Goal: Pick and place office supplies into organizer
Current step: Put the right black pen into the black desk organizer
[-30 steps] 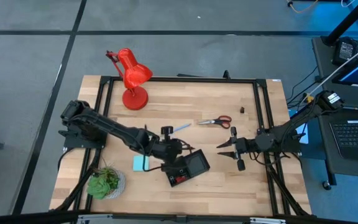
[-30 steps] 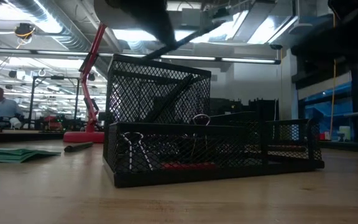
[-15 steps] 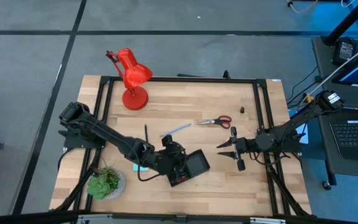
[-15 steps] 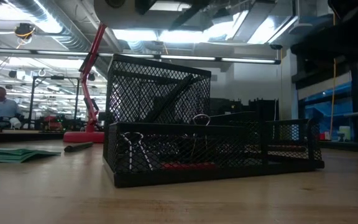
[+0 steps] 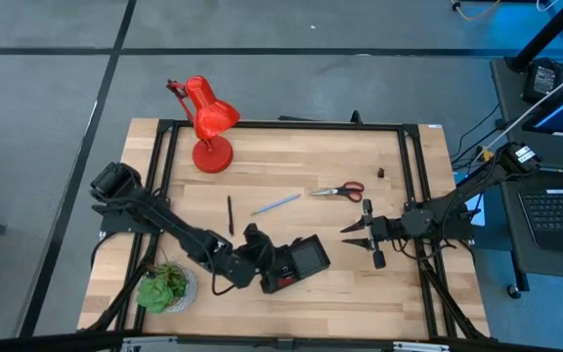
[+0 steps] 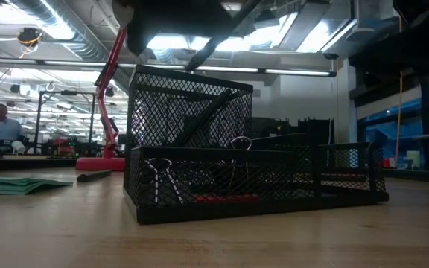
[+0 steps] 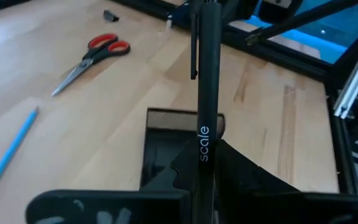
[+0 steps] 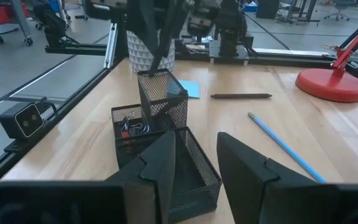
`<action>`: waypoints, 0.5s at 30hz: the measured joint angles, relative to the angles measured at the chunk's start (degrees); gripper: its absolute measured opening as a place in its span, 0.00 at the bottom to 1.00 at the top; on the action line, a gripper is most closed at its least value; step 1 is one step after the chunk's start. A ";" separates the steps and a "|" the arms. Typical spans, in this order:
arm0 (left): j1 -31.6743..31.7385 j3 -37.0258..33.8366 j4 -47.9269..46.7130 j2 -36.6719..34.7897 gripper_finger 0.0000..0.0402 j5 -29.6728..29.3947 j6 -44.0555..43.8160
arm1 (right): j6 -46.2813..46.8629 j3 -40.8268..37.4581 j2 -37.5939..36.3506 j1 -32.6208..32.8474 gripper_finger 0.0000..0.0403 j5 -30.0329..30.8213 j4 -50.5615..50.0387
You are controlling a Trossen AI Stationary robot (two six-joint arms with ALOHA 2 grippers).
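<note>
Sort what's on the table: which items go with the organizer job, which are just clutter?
Job: organizer, black pen in left tool, black pen on table, blue pencil, scissors, notepad.
Clutter: red lamp, potted plant.

Open-plan robotics lab: exposed ceiling ducts (image 6: 65, 30), distant workbenches (image 6: 21, 149), framed wooden table (image 5: 291, 166).

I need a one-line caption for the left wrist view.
Left pincer holds a black pen above the organizer; scissors lie beyond.
</note>
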 joint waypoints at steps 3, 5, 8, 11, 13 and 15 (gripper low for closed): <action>-0.53 -2.72 2.68 0.01 0.08 -0.99 -1.49 | -0.02 0.00 0.00 -0.01 0.30 -0.01 0.01; -0.84 -3.88 3.97 0.02 0.08 -1.19 -1.71 | -0.05 0.00 0.00 -0.02 0.30 0.00 0.01; -1.01 -5.58 5.14 0.46 0.08 -1.53 -2.18 | -0.20 0.00 0.00 -0.02 0.30 0.00 0.02; -0.99 -6.91 6.53 1.77 0.08 -1.01 -2.30 | -0.22 0.00 0.00 -0.01 0.30 -0.02 0.02; -0.93 -6.84 8.39 3.04 0.08 -0.05 -2.31 | -0.23 0.00 0.00 -0.01 0.30 -0.01 -0.07; -0.81 -6.87 8.98 4.26 0.08 0.37 -2.28 | -0.76 0.00 0.07 -0.02 0.30 -0.02 -0.09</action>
